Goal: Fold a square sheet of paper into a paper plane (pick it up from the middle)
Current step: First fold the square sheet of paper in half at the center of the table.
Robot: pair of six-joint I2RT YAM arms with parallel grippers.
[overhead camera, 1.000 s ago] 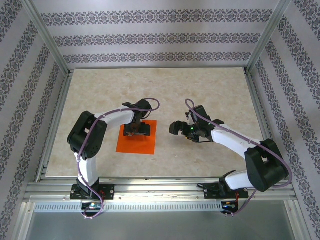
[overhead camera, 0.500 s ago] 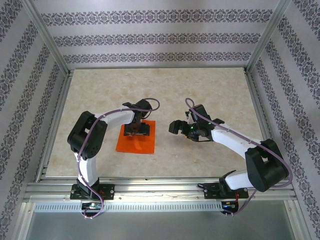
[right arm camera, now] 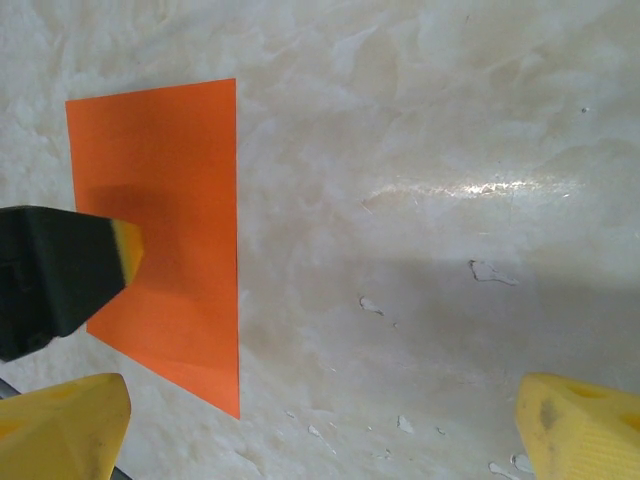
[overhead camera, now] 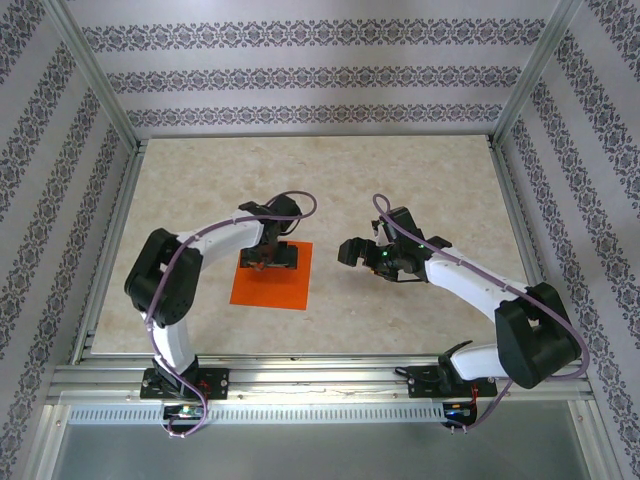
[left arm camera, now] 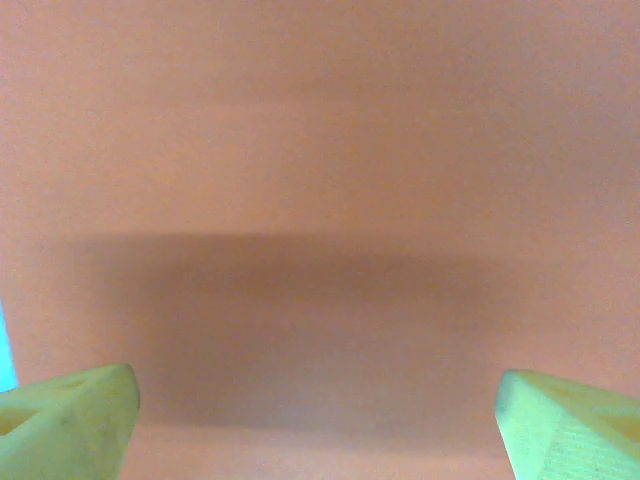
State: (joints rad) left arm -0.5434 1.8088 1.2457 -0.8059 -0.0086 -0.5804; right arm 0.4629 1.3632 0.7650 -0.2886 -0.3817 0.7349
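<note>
Left hand (overhead camera: 272,258) — spread wide over orange sheet (overhead camera: 285,290).

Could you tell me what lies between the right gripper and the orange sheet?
Just bare table, from right gripper to square sheet of paper, in the top view.

I see bare table (overhead camera: 420,180) at the back and out at the sides, free for an arm to pass. My left gripper (overhead camera: 272,258) hangs over the far part of the square sheet of paper (overhead camera: 268,290). My right gripper (overhead camera: 348,253) stands in the way near its right side.
</note>
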